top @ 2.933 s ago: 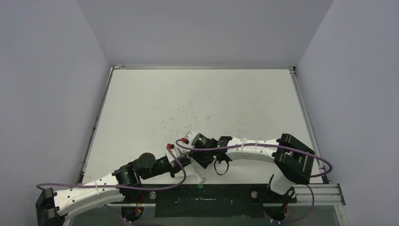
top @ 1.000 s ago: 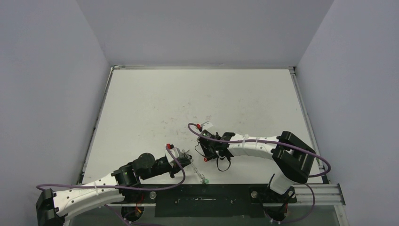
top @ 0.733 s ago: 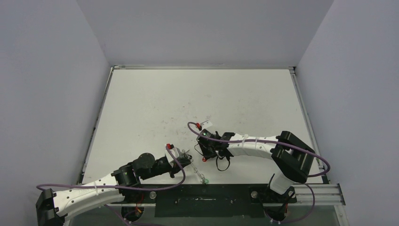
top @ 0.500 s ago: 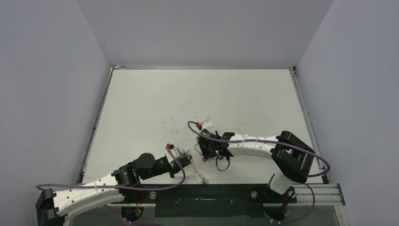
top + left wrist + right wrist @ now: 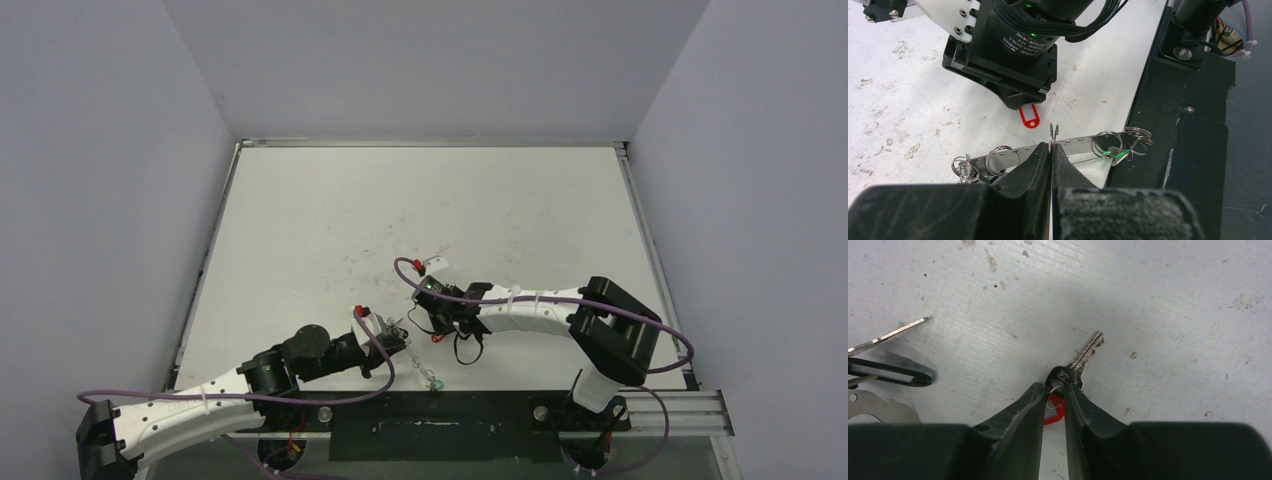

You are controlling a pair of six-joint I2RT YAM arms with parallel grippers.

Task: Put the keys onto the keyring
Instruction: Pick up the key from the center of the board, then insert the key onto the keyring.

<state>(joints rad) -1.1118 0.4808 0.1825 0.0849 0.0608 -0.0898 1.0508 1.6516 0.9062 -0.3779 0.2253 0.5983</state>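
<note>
My left gripper [image 5: 1051, 150] is shut on the keyring [image 5: 1075, 143], a thin grey metal band fringed with small rings, held just above the table near its front edge [image 5: 410, 352]. The green-tagged key [image 5: 1113, 156] hangs at the keyring's right end [image 5: 437, 384]. My right gripper [image 5: 1054, 389] points down at the table just beyond the keyring. Its jaws are closing on the small ring at the head of the silver key [image 5: 1079, 361] with the red tag [image 5: 1054, 414]. The key lies flat on the table. The red tag also shows under the right gripper in the left wrist view [image 5: 1028, 116].
The white table [image 5: 420, 210] is scuffed with small dark marks. The black base rail [image 5: 1178, 130] runs along the near edge, right beside the keyring's green-tag end. Part of the keyring shows at the left edge of the right wrist view [image 5: 878, 412]. Grey walls surround the table.
My right gripper has drawn back from the keyring, turned and come down over the red-tagged key; over the last second it edged slightly left. My left arm and the keyring have held still.
</note>
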